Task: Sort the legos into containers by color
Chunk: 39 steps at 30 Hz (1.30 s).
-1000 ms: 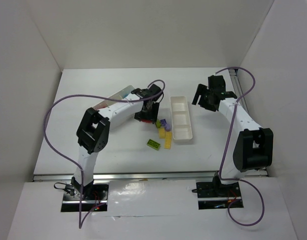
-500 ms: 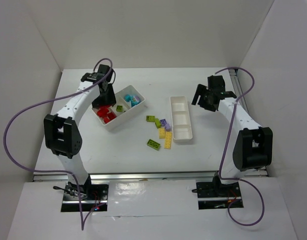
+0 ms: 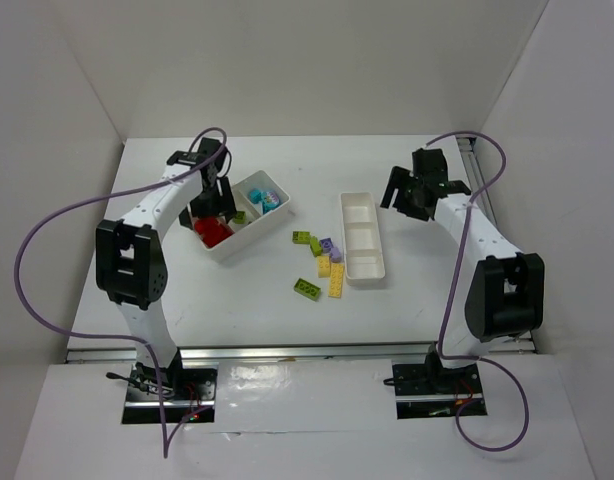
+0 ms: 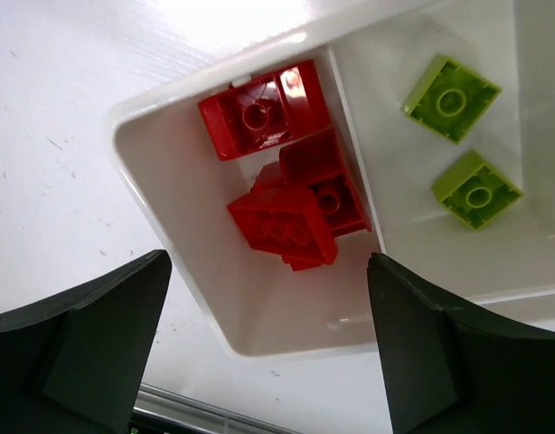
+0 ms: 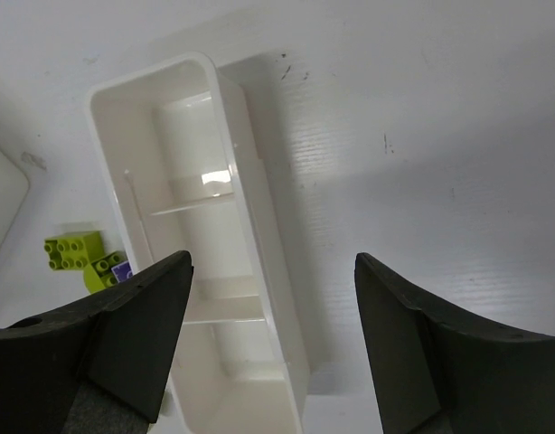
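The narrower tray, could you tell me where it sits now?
Top view: the narrower tray lies right of centre, near the right claw, with loose bricks beside its left wall.

glossy plastic legos [image 4: 282, 226], glossy white tray [image 4: 169, 212]

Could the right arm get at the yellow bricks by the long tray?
Probably yes. The right gripper hangs open near the narrow tray; the yellow bricks lie on its other side, only low walls between.

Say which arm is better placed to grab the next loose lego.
Probably the right: its open gripper hovers by the narrow tray, and the loose legos lie alongside that tray.
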Motion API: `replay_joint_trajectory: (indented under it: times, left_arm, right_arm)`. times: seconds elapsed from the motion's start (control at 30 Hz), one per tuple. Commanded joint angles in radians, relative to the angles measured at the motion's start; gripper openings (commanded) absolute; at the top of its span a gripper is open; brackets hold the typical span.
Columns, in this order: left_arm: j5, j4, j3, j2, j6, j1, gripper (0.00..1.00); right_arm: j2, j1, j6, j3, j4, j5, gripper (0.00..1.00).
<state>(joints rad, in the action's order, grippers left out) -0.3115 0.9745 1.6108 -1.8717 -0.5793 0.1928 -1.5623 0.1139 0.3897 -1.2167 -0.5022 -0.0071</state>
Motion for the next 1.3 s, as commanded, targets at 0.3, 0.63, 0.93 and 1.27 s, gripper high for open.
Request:
replay_joint_trajectory:
  times: [0.3,0.63,0.93,1.27]
  left_arm:
    - [0.012,-0.028,0.190,0.114,-0.010,0.128,0.95]
    - [-0.011,-0.060,0.156,0.177,-0.028,0.137,0.94]
    - [-0.001,-0.060,0.136,0.177,-0.037,0.137,0.93]
    - [-0.001,-0.060,0.136,0.158,-0.037,0.128,0.93]
  right_arm:
    - [-0.183,0.409,-0.110,-0.208,-0.042,0.010,0.76]
    - [-0.401,0.592,-0.196,-0.362,-0.119,0.103,0.68]
    - [-0.423,0.592,-0.178,-0.293,-0.098,0.234,0.62]
    - [-0.470,0.610,-0.187,-0.268,-0.062,0.222,0.46]
